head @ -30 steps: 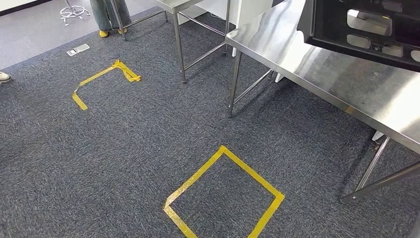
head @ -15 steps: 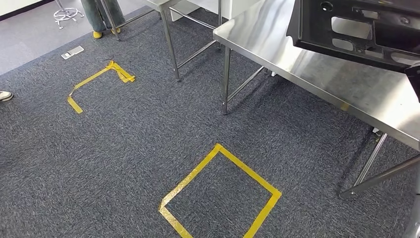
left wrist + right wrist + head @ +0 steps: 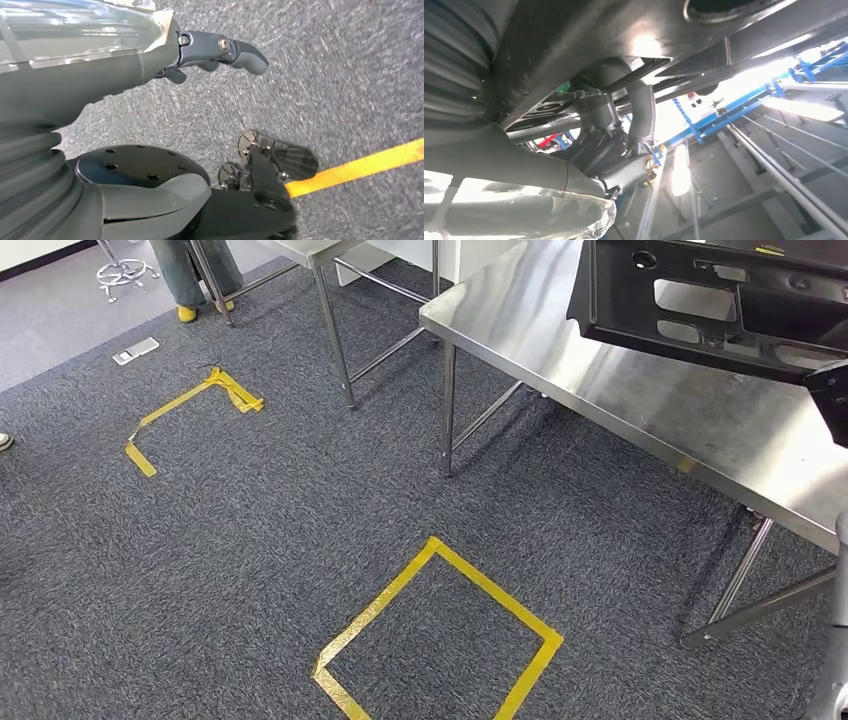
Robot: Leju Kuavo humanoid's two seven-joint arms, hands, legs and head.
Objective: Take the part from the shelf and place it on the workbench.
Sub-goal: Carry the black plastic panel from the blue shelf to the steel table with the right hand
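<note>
- We saw the flat black plastic part with cut-out windows [image 3: 700, 310] held up over the far end of the long stainless-steel desk [image 3: 640, 410], not resting on it.
- Our right hand [image 3: 619, 145] gripped that part from below, its fingers [image 3: 641, 115] hooked through an opening.
- Our left hand [image 3: 210, 55] hung over the grey carpet [image 3: 250, 530], fingers loosely curled, holding nothing.
- A yellow tape square [image 3: 436, 635] lay on the carpet near the desk.
</note>
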